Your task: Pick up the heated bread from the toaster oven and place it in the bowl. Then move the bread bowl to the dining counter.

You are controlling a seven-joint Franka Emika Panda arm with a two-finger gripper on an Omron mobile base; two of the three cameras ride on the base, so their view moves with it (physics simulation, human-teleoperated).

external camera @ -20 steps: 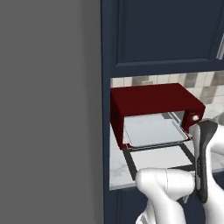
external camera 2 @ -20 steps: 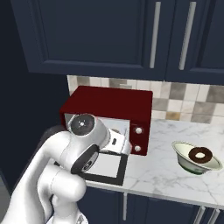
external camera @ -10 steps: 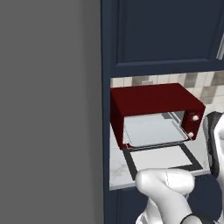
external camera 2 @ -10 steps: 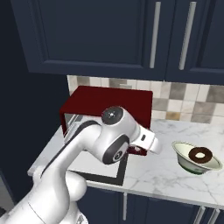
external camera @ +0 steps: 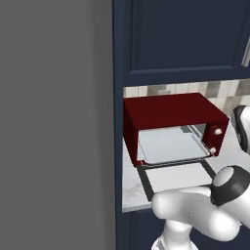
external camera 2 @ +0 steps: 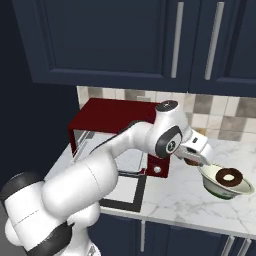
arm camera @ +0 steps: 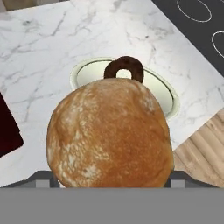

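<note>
My gripper (external camera 2: 193, 161) is shut on the heated bread (arm camera: 109, 135), a round golden-brown loaf that hides the fingertips in the hand view. It hangs just above the left rim of the pale bowl (external camera 2: 207, 177), which stands on the marble counter right of the toaster oven (external camera 2: 107, 117). A dark ring doughnut (external camera 2: 230, 176) lies in the bowl (arm camera: 83, 72). The dark red toaster oven (external camera: 171, 114) has its door folded down flat and its grey tray (external camera: 168, 144) bare. The dining counter is out of view.
Navy upper cabinets (external camera 2: 125, 40) hang over the counter (external camera 2: 170, 200). A tall grey panel (external camera: 53, 122) stands left of the oven. Beyond the bowl the hand view shows a black cooktop (arm camera: 197, 22) and a wooden floor (arm camera: 205, 144).
The arm has swung right, away from the oven's open front and across the counter, carrying the bread to just over the bowl's left rim. The oven and bowl have not moved.
</note>
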